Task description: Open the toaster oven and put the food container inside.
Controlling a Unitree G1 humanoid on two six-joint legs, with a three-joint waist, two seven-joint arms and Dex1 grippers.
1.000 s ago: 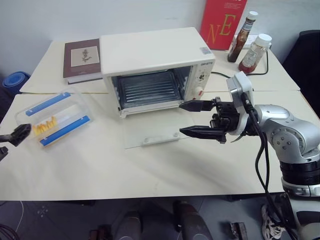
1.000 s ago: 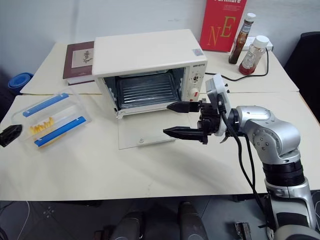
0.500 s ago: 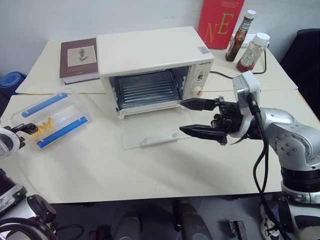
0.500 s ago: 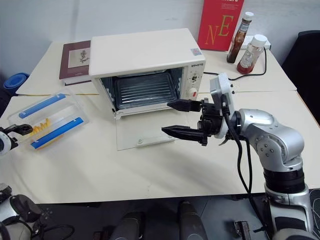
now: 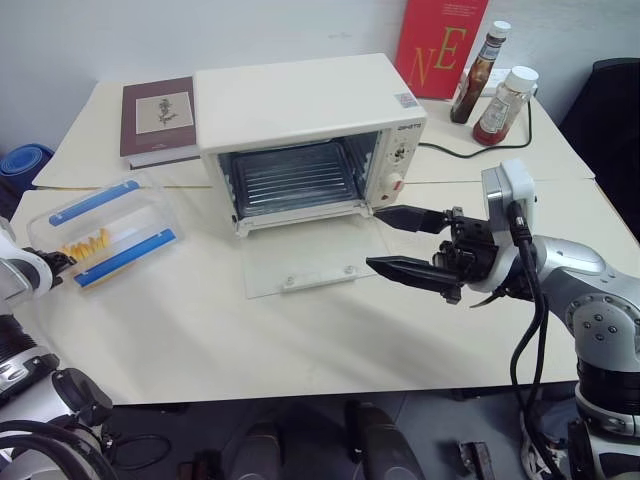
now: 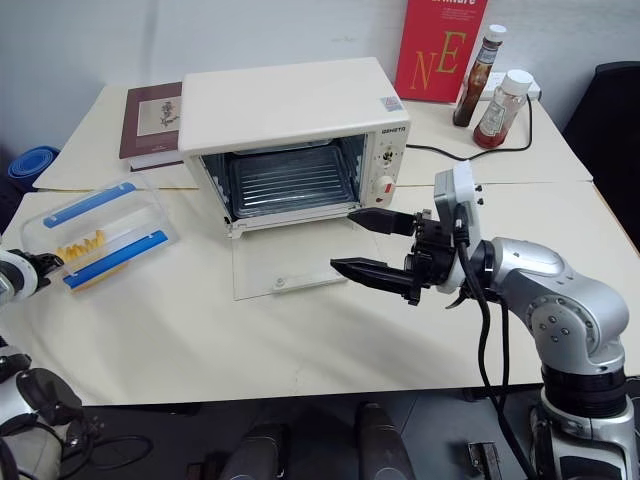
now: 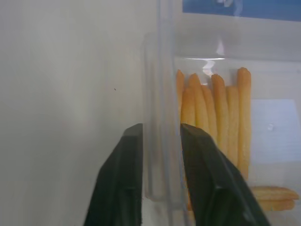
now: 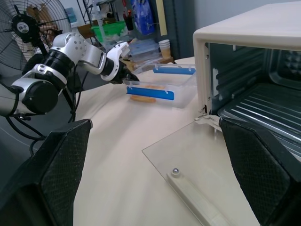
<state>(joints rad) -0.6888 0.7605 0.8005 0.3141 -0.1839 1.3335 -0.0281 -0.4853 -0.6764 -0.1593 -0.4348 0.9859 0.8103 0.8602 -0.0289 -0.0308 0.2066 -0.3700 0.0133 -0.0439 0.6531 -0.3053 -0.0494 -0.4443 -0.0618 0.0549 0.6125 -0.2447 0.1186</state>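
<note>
Left gripper (image 7: 160, 141) clamped on food container (image 5: 105, 228) wall — right gripper (image 5: 400, 243) spread wide, beside toaster oven (image 5: 305, 130) door.

Cream-white toaster oven (image 5: 300, 105), blue-clipped food container (image 5: 105, 230)

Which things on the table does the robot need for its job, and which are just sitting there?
Needed: toaster oven, door already down; food container, its wall pinched by the left claw.

Just sitting there: brown book, red book, two sauce bottles.

Clear glossy plastic food container (image 5: 104, 228); smooth cream toaster oven (image 5: 305, 110) with glass door.
</note>
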